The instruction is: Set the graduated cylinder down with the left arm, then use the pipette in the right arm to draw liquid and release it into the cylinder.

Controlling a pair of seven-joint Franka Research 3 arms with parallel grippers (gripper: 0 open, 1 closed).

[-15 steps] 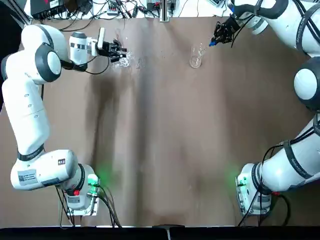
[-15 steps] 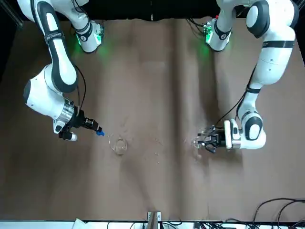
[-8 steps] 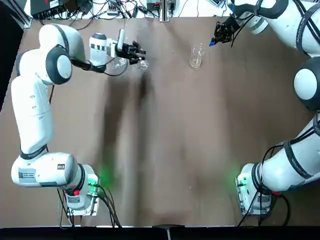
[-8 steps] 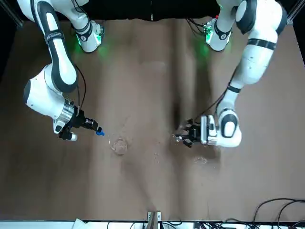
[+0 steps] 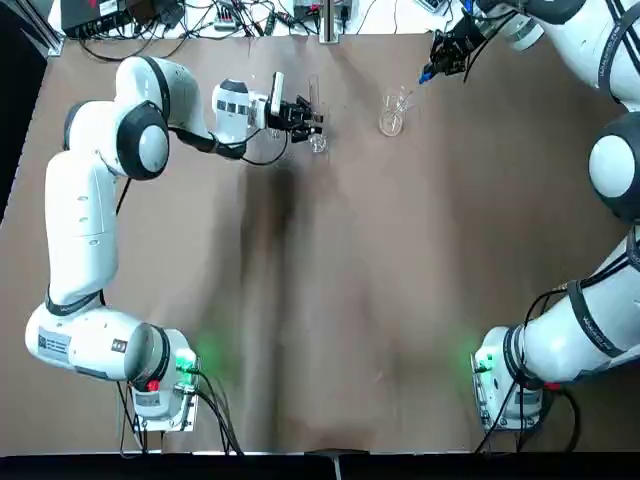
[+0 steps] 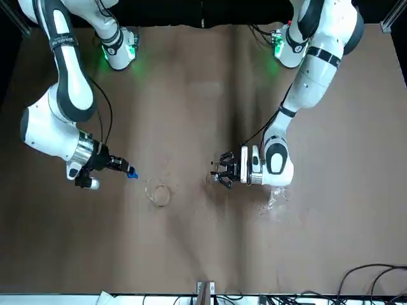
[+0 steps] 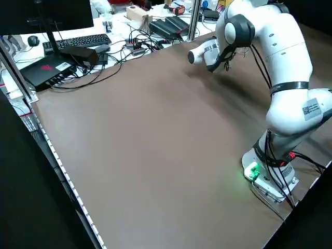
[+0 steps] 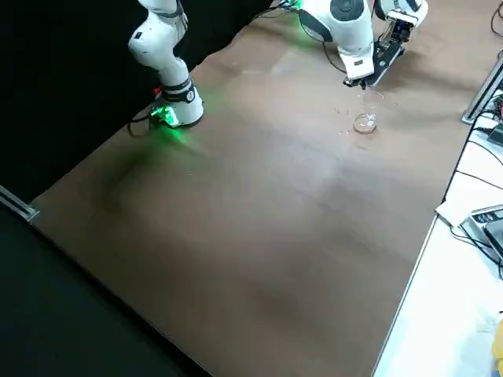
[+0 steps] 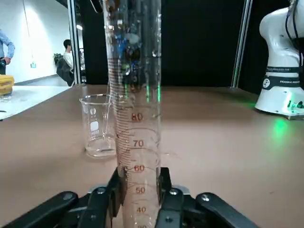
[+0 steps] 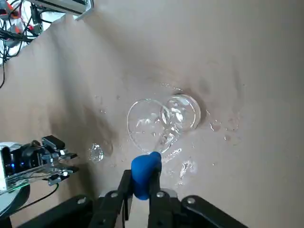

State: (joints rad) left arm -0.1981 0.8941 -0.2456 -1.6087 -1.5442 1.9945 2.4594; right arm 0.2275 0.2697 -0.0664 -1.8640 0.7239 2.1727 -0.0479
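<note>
- Clear glass, marked with a printed scale: the graduated cylinder (image 9: pixel 135 95) stands upright between the fingers of the left claw (image 9: pixel 137 197), which is closed on its lower part. The top view places it at the far side of the bench (image 5: pixel 330 300), left of centre, with the left arm (image 5: pixel 85 200) reaching out to it.
- The wrist view does not show the cylinder's foot, so whether it is touching the bench or held just above it cannot be told. The first step is judged in hand, not finished: the cylinder is not yet released.
- The pipette (image 10: pixel 145 173) is gripped by its blue bulb in the right claw (image 10: pixel 140 190), which is closed on it. The right arm (image 6: pixel 60 101) holds it above the bench, its clear stem reaching down into the beaker (image 10: pixel 152 124).
- The beaker stands between the two claws, well apart from the cylinder in the top view. Liquid in it is too faint to confirm.
- A patch of spilled liquid lies on the bench just beside the left claw.
- Remaining, by judgement: set down and release the cylinder, draw liquid with the pipette, carry it over, and release it into the cylinder's narrow mouth.
</note>
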